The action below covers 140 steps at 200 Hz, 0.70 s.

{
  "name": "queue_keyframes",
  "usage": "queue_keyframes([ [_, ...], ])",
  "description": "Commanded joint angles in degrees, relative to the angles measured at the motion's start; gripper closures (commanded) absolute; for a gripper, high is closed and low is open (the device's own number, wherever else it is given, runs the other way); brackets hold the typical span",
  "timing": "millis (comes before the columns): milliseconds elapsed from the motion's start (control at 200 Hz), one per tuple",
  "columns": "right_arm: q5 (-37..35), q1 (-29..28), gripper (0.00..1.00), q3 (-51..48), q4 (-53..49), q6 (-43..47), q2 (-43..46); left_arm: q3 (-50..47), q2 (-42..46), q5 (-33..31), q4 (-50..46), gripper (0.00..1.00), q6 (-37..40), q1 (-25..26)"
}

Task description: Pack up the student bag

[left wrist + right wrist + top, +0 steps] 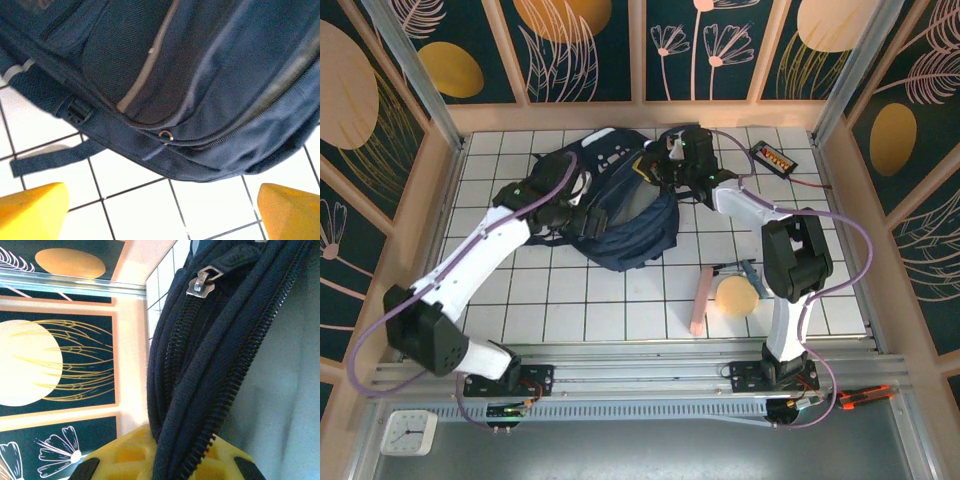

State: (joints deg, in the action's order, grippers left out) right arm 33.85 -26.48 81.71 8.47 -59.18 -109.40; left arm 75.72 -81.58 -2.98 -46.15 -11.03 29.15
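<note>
- Where the bench (570, 310) lies nearest the arm bases, a pink bar-shaped item (698, 300) and a round tan item (735, 297) rest just beside each other, well apart from the bag; what they are cannot be made out
- On the left gripper (162, 202), the fingers (32, 210) are released and spread wide above bare tile, just beside the bag's lower seam, grasping nothing
- Between the two grippers, the student bag (630, 215) lies flat toward the far side of the bench. It is judged soft and limp: the fabric will sag and fold, so a lift at one point will not carry the whole body. Suitable holds are the zip-lined rim, the loose strap (55, 157) or a stitched seam; smooth panels are likely to slip
- On the right gripper (172, 457), the fingers are clenched on the bag's zippered rim at its far end; a metal zip puller (202, 282) sits further along that rim
- Hidden or unclear: the bag's interior and the width of its opening; the part of its top under the right arm; a small black device (772, 157) by the far edge, too small to identify
</note>
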Motion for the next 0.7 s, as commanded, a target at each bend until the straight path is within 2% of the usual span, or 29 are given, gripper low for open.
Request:
queue_keyframes([
  [0, 0.17, -2.26, 1.0, 3.43, 2.13, -0.94, -0.04, -3.53, 2.22, 3.89, 15.54, 0.01, 3.35, -0.14],
  [155, -0.86, -4.42, 1.0, 6.8, 0.31, -1.66, -0.11, -3.61, 1.94, 5.37, 22.79, 0.01, 5.39, 0.08],
  [320, -1.79, -5.78, 1.0, 10.53, -1.3, -2.08, -0.54, -0.41, -3.11, 4.98, 22.37, 0.01, 8.6, 1.24],
  [385, -1.37, -6.21, 1.0, 12.6, -2.57, -1.94, -1.15, 0.39, -5.03, 2.16, 21.82, 0.01, 8.83, 1.35],
  [485, -1.5, -6.99, 1.0, 14.06, -3.82, -1.77, -1.17, 2.59, -8.33, -8.23, 20.06, 0.01, 8.72, 1.33],
  [530, -1.42, -7.25, 1.0, 14.01, -4.14, -2.13, -1.02, 4.32, -10.33, -11.21, 18.72, 0.05, 9.04, 1.21],
  [570, -1.33, -7.37, 1.0, 13.66, -4.25, -2.43, -0.82, 5.92, -12.26, -12.34, 17.61, 0.13, 9.5, 1.1],
  [591, -1.33, -7.45, 1.0, 13.49, -4.38, -2.43, -0.66, 6.77, -13.24, -12.86, 16.97, 0.22, 9.56, 1.09],
  [631, -1.41, -7.46, 1.0, 13.31, -4.99, -2.2, -0.42, 8.2, -14.81, -13.14, 16.0, 0.49, 10.02, 0.88],
  [676, -1.56, -7.36, 1.0, 13.21, -6.3, -1.38, -0.16, 8.99, -15.76, -12.71, 16.12, 0.99, 10.62, 0.91],
  [696, -1.78, -7.19, 1.0, 13.21, -7.44, -0.75, -0.04, 9.15, -15.82, -12.97, 16.47, 1.0, 10.53, 0.91],
])
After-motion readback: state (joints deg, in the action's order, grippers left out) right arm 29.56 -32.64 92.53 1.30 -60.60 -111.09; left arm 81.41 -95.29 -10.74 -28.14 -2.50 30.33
